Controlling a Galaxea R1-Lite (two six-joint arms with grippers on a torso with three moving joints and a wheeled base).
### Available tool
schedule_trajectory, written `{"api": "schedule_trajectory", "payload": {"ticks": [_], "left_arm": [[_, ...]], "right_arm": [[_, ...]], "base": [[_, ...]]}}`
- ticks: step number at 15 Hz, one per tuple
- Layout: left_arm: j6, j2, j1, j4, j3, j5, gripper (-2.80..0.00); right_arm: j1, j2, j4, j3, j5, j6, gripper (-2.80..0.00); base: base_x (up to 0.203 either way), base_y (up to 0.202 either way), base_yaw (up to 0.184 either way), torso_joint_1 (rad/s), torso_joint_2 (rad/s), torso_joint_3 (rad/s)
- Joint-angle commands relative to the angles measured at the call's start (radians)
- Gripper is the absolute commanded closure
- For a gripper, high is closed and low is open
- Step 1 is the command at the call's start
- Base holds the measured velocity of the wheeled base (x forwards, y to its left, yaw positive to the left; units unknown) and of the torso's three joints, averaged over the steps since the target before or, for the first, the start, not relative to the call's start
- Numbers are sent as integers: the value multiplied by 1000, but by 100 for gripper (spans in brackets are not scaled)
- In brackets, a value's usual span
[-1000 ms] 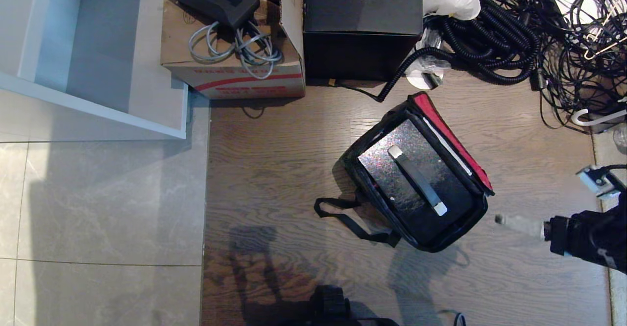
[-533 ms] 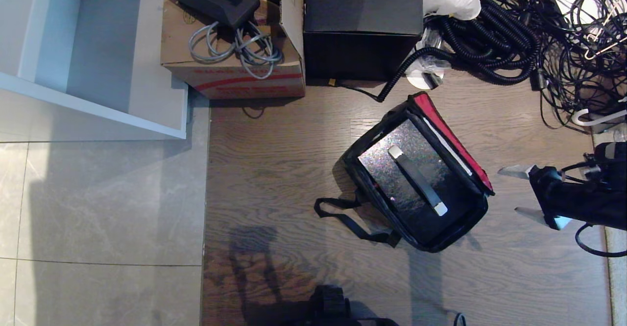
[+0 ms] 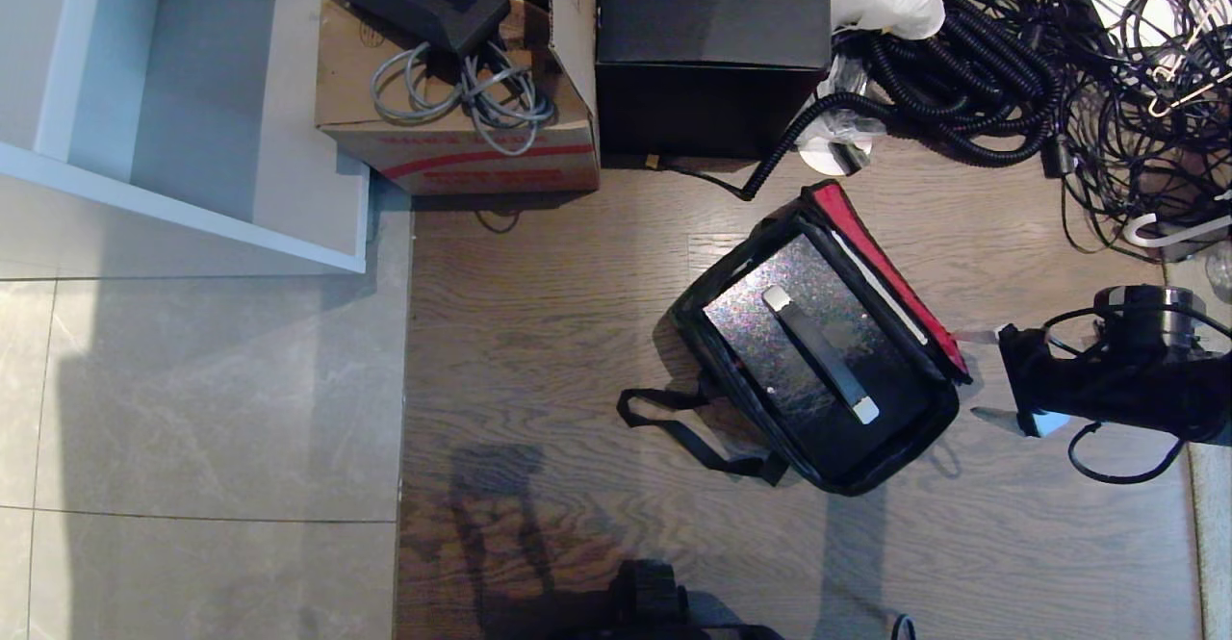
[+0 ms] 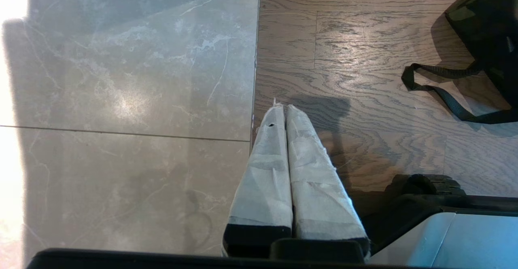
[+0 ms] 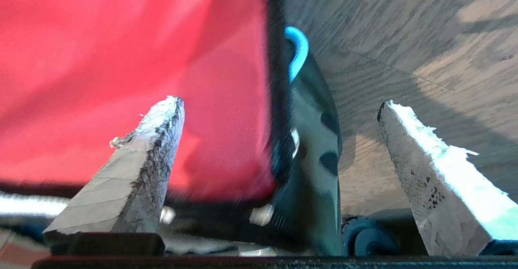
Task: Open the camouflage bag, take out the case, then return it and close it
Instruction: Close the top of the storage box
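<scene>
The camouflage bag (image 3: pixel 871 467) stands open on the wood floor, its lid upright along the right side with the red lining (image 3: pixel 890 279) facing outward. The case (image 3: pixel 760 318), speckled black, sits inside with its black handle (image 3: pixel 820 353) on top. My right gripper (image 3: pixel 977 375) is open just right of the bag, level with the lid's near corner. In the right wrist view the right gripper (image 5: pixel 280 102) straddles the lid edge, red lining (image 5: pixel 121 58) on one side and camouflage outer face (image 5: pixel 315 139) on the other. My left gripper (image 4: pixel 283 108) hangs shut over the floor seam, away from the bag (image 4: pixel 485 18).
A black strap (image 3: pixel 688 428) trails from the bag's left side. Behind stand a cardboard box (image 3: pixel 452 130) and a black cube box (image 3: pixel 712 43). Tangled cables (image 3: pixel 1011 72) fill the back right. A white cabinet (image 3: pixel 192 91) is at far left, beside grey tiles (image 3: pixel 192 409).
My right arm has come down and in towards the bag's lid, and its wrist has rolled. Both fingers now show spread apart. The bag and case have not moved.
</scene>
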Motion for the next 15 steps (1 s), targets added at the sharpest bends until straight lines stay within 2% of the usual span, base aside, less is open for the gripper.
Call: {"api": "schedule_trajectory", "payload": {"ticks": [1,4,8,12,13,15], "left_arm": [[0,0,0,0,-1,-1,0],[0,0,0,0,0,0,0],[0,0,0,0,0,-1,0],[0,0,0,0,0,0,0],[0,0,0,0,0,0,0],[0,0,0,0,0,-1,0]], "right_arm": [[0,70,-6,-56,8,18,-280],[-1,129,-44,-126,11,24,-280],[1,185,-127,-233,42,132,-280],[6,234,-142,-293,45,167,-277],[7,235,-143,-295,44,166,0],[7,233,-144,-303,42,159,0]], "base": [[0,0,0,0,0,0],[0,0,0,0,0,0],[0,0,0,0,0,0],[0,0,0,0,0,0],[0,0,0,0,0,0],[0,0,0,0,0,0]]}}
